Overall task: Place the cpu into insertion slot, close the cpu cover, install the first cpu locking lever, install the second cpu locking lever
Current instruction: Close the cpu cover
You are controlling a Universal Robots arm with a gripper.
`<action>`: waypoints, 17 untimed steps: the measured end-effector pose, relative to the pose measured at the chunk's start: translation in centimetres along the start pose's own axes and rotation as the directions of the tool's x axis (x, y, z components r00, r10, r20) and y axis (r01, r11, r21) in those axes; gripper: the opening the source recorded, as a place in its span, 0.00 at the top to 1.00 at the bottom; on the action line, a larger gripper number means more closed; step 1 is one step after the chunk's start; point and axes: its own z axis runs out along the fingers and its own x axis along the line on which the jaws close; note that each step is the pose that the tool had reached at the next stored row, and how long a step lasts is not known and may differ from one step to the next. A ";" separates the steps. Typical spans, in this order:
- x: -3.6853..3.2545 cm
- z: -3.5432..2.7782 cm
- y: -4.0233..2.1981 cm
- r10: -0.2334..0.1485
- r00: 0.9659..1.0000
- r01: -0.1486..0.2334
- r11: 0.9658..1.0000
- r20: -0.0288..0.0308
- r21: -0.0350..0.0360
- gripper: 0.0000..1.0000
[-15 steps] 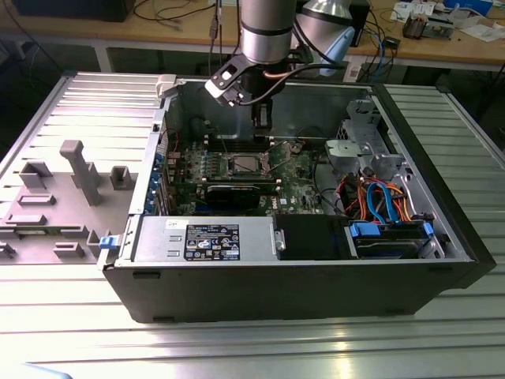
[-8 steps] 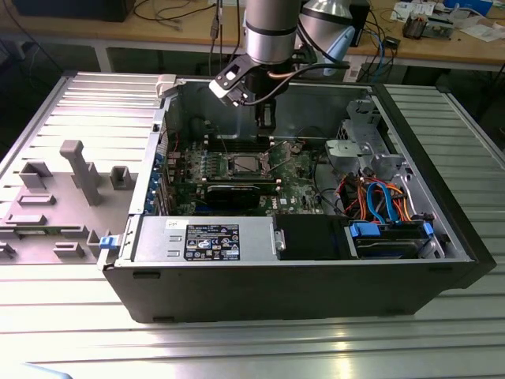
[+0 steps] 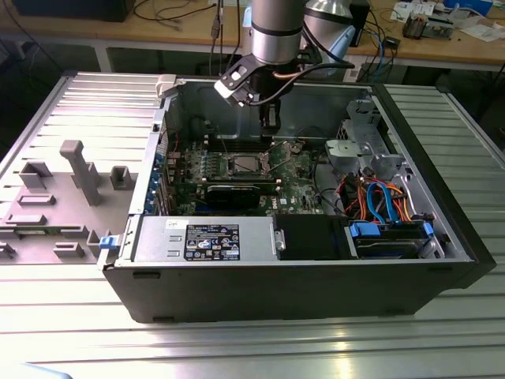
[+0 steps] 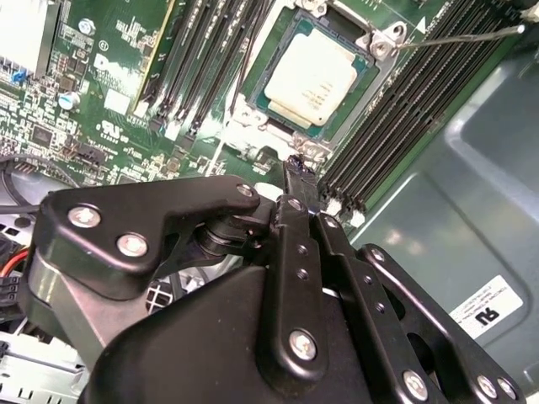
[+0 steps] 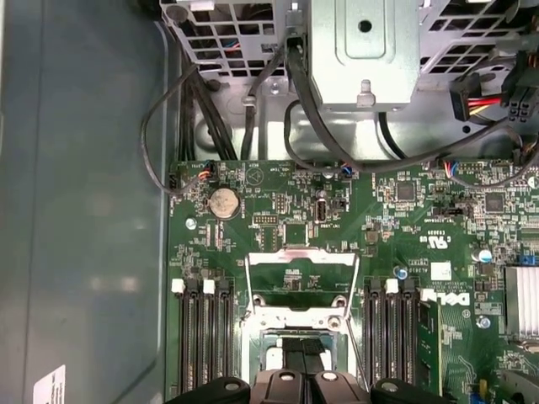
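The cpu (image 4: 316, 80), a small square chip with a silvery face, lies flat in the insertion slot (image 4: 282, 50) on the green board. In the first wrist view the cpu cover (image 5: 301, 257), a thin metal frame with a square window, is swung open and stands back from the insertion slot (image 5: 295, 337). In the exterior view my gripper (image 3: 271, 122) hangs above the board just behind the insertion slot (image 3: 245, 164). Its black fingers (image 4: 295, 168) are together with nothing between them, close over the slot's hinge edge. A thin wire locking lever (image 4: 455, 38) sticks out, unlatched.
Long black memory slots (image 4: 396, 118) flank the socket on both sides. The grey case wall (image 4: 472, 210) is close behind the gripper. A drive cage (image 5: 362, 50) with black cables, a graphics card (image 3: 237, 192) and the power supply box (image 3: 209, 241) crowd the case.
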 end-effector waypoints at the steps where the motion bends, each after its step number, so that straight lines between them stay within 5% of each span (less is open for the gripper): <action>1: 0.00 0.00 0.17 0.000 1.000 0.000 1.000 0.000 0.000 0.89; 17: 0.02 0.02 0.83 0.000 1.000 0.000 1.000 0.000 0.000 0.89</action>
